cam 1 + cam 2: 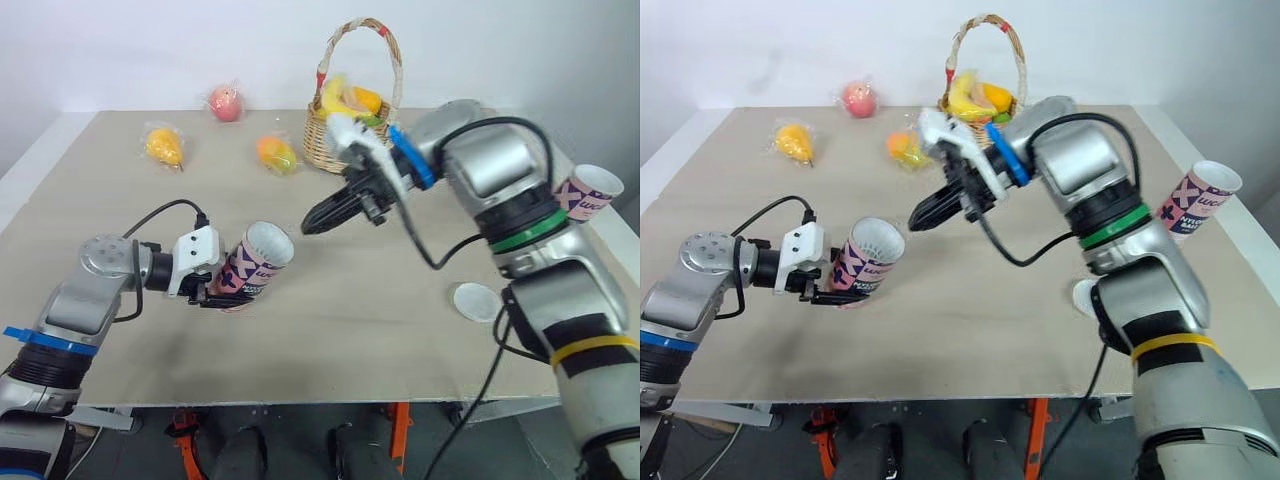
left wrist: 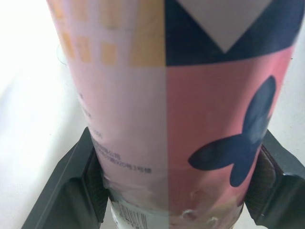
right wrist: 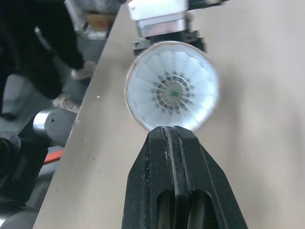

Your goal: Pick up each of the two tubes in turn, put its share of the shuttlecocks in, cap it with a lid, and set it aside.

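The left tool (image 1: 232, 292) sits in the lower left of the head view, pinching a pink patterned tube (image 1: 255, 262) near its base. The left wrist view shows a black finger (image 2: 95, 186) pressed against each side of the tube. The tube is tilted, with its open mouth raised toward the centre of the frame. Whether its base touches the counter (image 1: 350, 340) cannot be told. The right wrist view looks straight into the mouth, where a white feathered shuttlecock (image 3: 172, 90) sits inside.

The right tool (image 1: 312, 221) hangs in the centre of the frame, just above and right of the tube's mouth. Its two fingers are pressed together with nothing between them.

A second tube (image 1: 588, 192) with the same pattern stands at the right edge of the frame, partly behind the right arm. A white lid (image 1: 476, 301) lies flat on the counter at centre right.

At upper centre a wicker basket (image 1: 325, 135) holds yellow and orange fruit. Three wrapped fruits lie to its left: an orange one (image 1: 277, 153), a yellow one (image 1: 165, 146) and a red one (image 1: 225, 102).

A person in dark clothes (image 3: 47, 38) stands beside the counter in the right wrist view.
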`<action>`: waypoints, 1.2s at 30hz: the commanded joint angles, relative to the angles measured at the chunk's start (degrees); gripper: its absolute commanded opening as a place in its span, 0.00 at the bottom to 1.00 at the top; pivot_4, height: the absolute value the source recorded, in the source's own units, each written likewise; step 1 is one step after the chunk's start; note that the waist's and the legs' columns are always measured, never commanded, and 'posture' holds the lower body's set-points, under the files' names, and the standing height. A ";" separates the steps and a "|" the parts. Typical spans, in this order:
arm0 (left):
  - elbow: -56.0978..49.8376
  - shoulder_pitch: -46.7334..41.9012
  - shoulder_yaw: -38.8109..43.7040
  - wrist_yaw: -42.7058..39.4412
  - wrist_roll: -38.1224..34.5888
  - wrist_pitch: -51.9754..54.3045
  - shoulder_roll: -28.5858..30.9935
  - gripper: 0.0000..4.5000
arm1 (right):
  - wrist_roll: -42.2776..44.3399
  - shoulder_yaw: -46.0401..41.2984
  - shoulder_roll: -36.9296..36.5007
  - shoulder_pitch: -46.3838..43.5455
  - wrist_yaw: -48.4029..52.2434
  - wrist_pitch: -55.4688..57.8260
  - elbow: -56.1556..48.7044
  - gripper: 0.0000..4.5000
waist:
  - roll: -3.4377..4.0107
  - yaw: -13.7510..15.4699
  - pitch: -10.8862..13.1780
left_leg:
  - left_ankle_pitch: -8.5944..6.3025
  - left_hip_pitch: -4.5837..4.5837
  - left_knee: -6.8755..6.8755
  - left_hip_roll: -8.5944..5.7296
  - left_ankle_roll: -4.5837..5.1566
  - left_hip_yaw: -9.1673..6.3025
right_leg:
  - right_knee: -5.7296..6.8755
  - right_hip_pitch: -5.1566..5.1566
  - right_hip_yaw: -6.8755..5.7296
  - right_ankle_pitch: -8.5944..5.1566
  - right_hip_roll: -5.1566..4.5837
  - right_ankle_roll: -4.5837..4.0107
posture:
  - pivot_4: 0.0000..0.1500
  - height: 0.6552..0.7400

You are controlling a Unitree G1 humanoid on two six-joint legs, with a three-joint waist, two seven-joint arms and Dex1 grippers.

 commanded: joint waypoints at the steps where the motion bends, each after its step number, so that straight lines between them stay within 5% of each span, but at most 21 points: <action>1: 0.02 -0.51 2.71 1.88 -2.28 -2.60 -2.34 0.73 | -2.35 -5.73 -4.48 1.55 -1.60 -4.59 -2.37 0.01 | 0.01 0.11 0.00 | 0.00 0.00 0.00 0.00 0.00 0.01 | 0.00 0.00 0.01 -0.01 -0.01 0.02 | 1.00 1.00; 5: -1.74 -1.14 5.79 1.95 -7.56 -3.61 -5.92 0.73 | -4.46 -9.72 -9.53 8.48 -5.89 -5.66 -6.73 0.01 | -0.10 0.10 0.06 | -0.01 -0.10 0.03 -0.04 -0.01 0.05 | -0.11 0.00 0.05 0.02 -0.06 0.09 | 1.00 1.00; 14: -4.22 -1.32 5.13 5.51 -13.57 -1.58 -14.57 0.73 | -8.52 -10.26 -26.83 26.38 -0.68 -5.77 -14.38 0.75 | -0.02 0.12 0.13 | -0.10 -0.18 -0.02 -0.13 0.03 0.06 | -0.15 -0.09 0.17 -0.03 -0.07 0.13 | 1.00 1.00; 22: -2.65 1.70 -0.53 9.68 -10.80 -6.02 -25.32 0.73 | -17.94 -8.46 -30.21 30.73 -1.06 -17.01 -3.37 0.75 | -0.03 -0.35 0.14 | -0.07 0.05 0.12 -0.15 0.00 0.17 | -0.17 0.08 0.39 -0.03 -0.02 0.59 | 1.00 1.00; 36: 9.33 3.69 -2.99 8.92 -6.77 -17.62 -31.09 0.73 | -27.53 -6.93 -22.52 28.18 -5.71 -22.10 16.09 0.75 | 0.00 -0.21 0.13 | -0.04 0.30 0.07 -0.22 0.01 0.32 | -0.17 0.27 0.66 0.16 -0.04 0.42 | 1.00 1.00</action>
